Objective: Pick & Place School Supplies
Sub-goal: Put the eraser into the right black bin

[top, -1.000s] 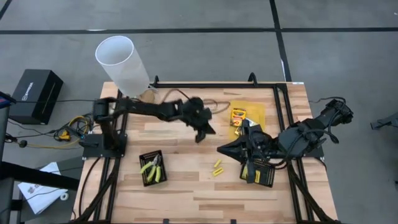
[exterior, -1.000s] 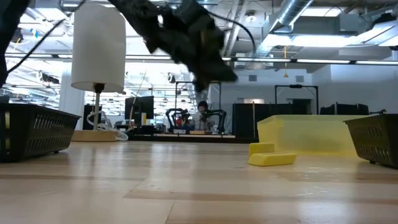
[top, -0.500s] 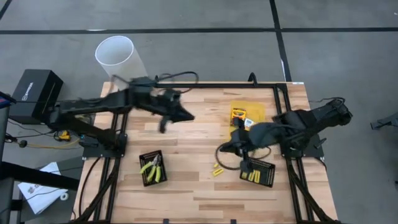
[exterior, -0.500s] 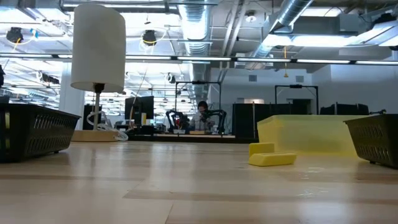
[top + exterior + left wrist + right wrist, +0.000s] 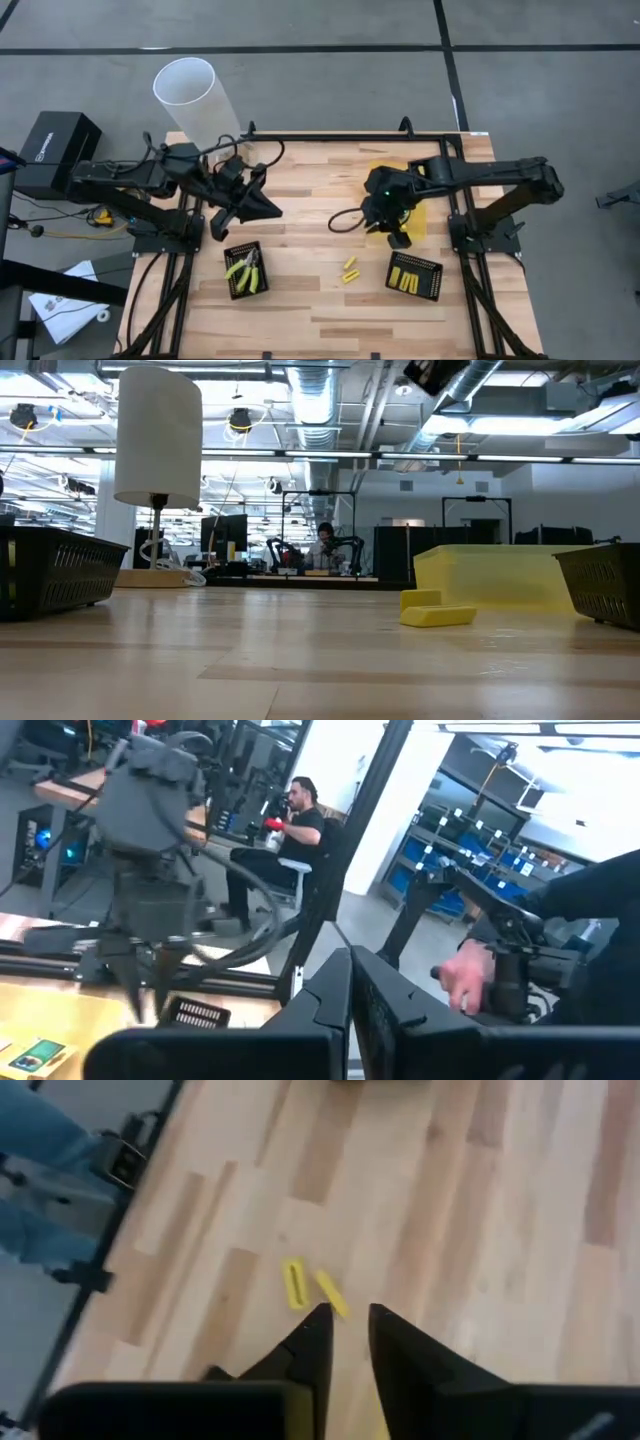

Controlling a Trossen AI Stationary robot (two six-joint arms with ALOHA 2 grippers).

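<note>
Yellow sticks (image 5: 349, 270), two of them, lie on the wooden counter (image 5: 320, 310), just left of the right-hand black mesh tray (image 5: 414, 276), which holds more yellow pieces. Right tool (image 5: 397, 238) hovers behind that tray, fingers narrowly parted, empty. Left tool (image 5: 272, 210), fingers pressed together, empty, sits well left of that tray, above the second tray (image 5: 245, 269) holding the pliers (image 5: 243, 267)

Two yellow sticks (image 5: 349, 270) are seen on pale striped wood table (image 5: 320, 310), yellow-green-handled tool (image 5: 243, 270) in black mesh tray (image 5: 232, 252), translucent yellow tray (image 5: 412, 178) upper right, white cylinder (image 5: 195, 100) upper left.
</note>
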